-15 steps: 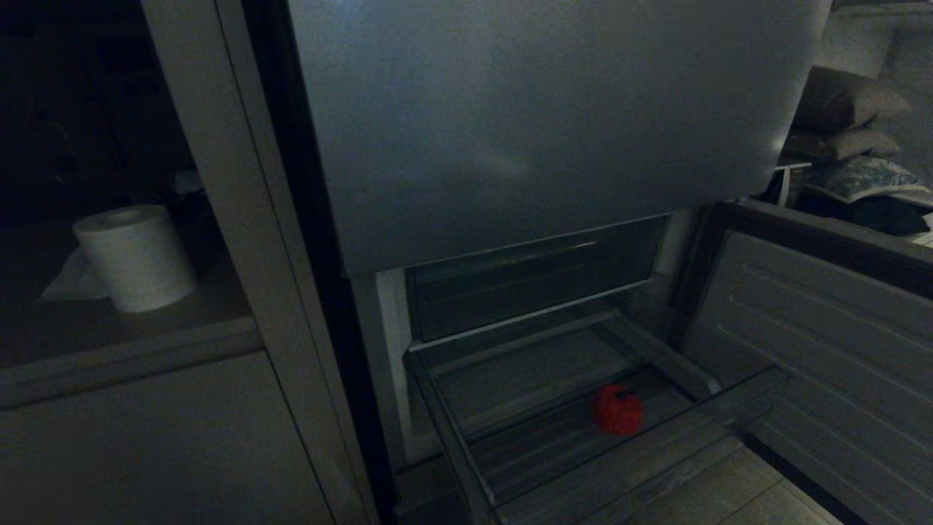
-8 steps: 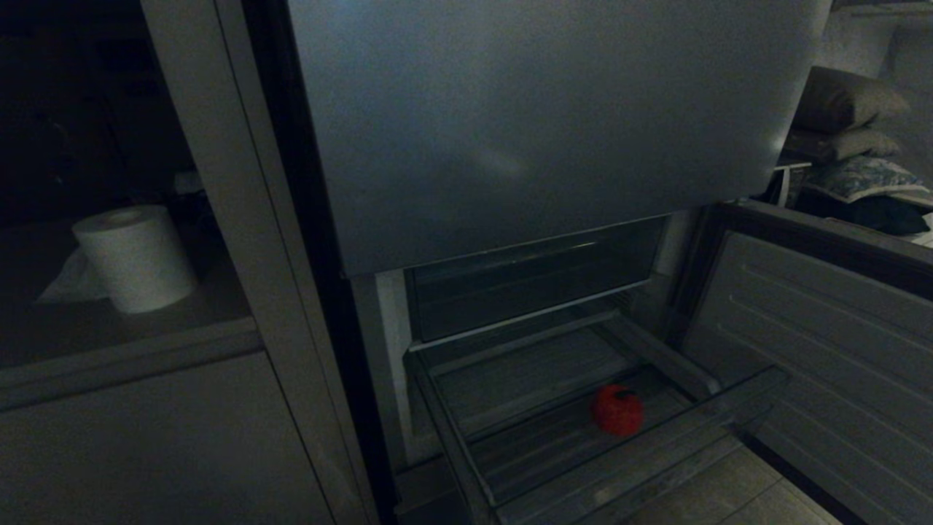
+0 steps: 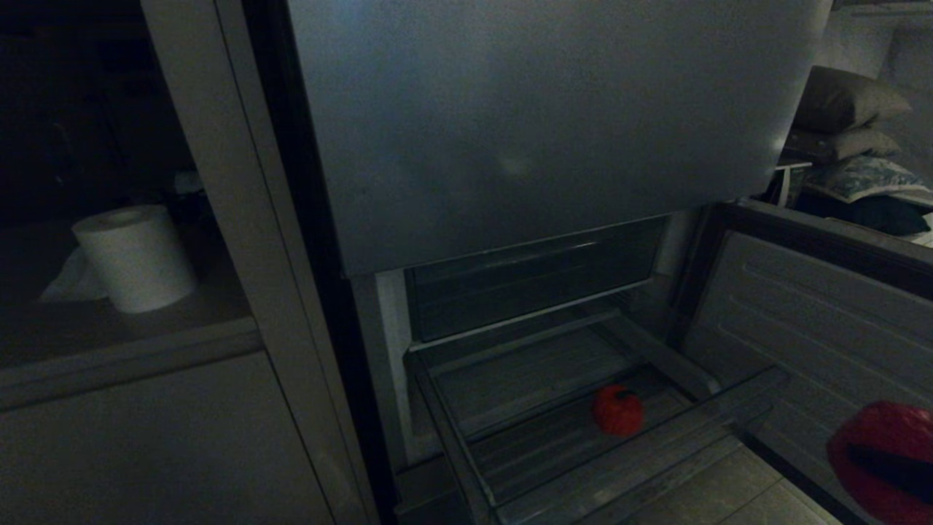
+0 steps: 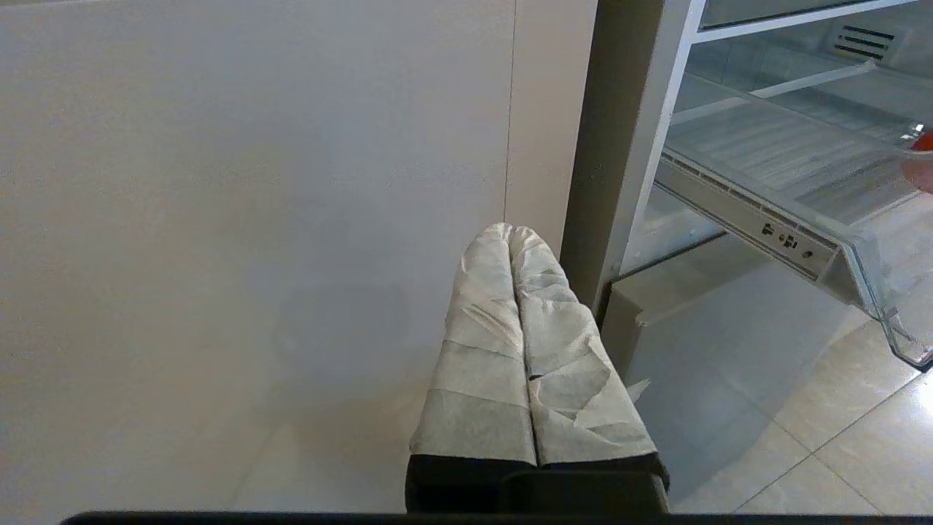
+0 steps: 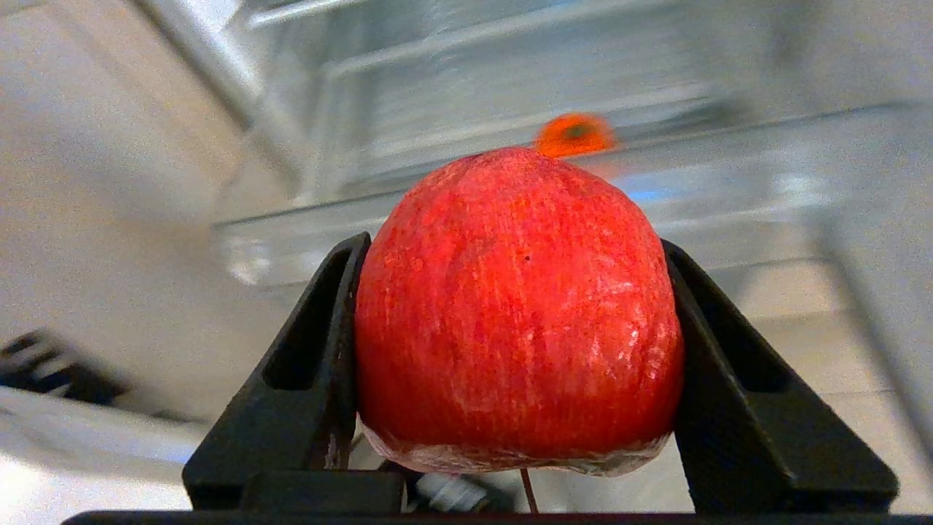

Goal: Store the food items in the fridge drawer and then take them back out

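A dim kitchen corner is seen from the head camera: a grey cabinet with a paper towel roll (image 3: pixel 135 257) on its ledge to the left, the fridge (image 3: pixel 539 124) dead ahead with its lower door (image 3: pixel 824 321) swung open to the right, and some cushions (image 3: pixel 849 138) stacked in the background. The fridge drawer (image 3: pixel 583 467) is pulled out, and one small red food item (image 3: pixel 617 410) is sat on its ribbed floor toward the right front, same spot as a second ago.

What's new: a red apple (image 3: pixel 882 456) has been brought into the bottom right corner of the head view, out in front of the drawer and beside the open door. None of that was in view half a second back. In the right wrist view the apple (image 5: pixel 517 313) is clamped between the black fingers of the right gripper (image 5: pixel 510 350), one pressed against each side.

The left gripper (image 4: pixel 521 328) is parked low by the cabinet panel, its taped fingers (image 4: pixel 474 350) pressed together on nothing.
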